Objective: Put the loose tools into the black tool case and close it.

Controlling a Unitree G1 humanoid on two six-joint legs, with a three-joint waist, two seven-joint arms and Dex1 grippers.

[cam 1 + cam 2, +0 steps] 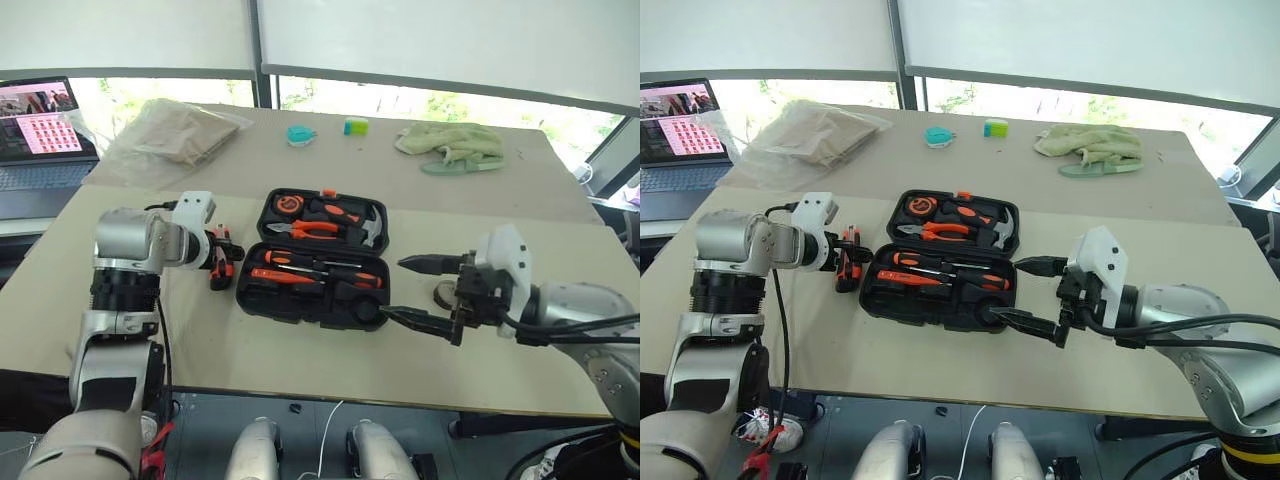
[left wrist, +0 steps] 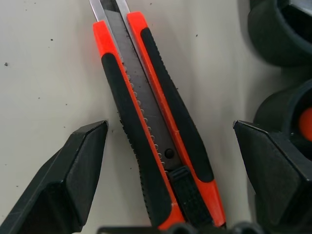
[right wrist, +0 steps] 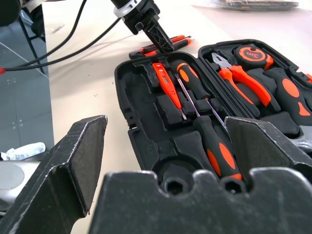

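The left gripper [image 2: 165, 146] hangs wide open and empty, straddling the utility knife [image 2: 153, 131] on the desk [image 1: 300, 350] beside the open tool case [image 1: 300, 300]. Next it should lower and close. The right gripper [image 1: 425, 290], open and empty, hovers near the front edge.

Left arm bent at elbow, silver forearm reaching forward, left gripper [image 2: 170, 146] pointing steeply down, black fingers [image 2: 73, 165] spread wide, right arm angled inward, right gripper [image 1: 425, 290] near level, black fingers apart, empty
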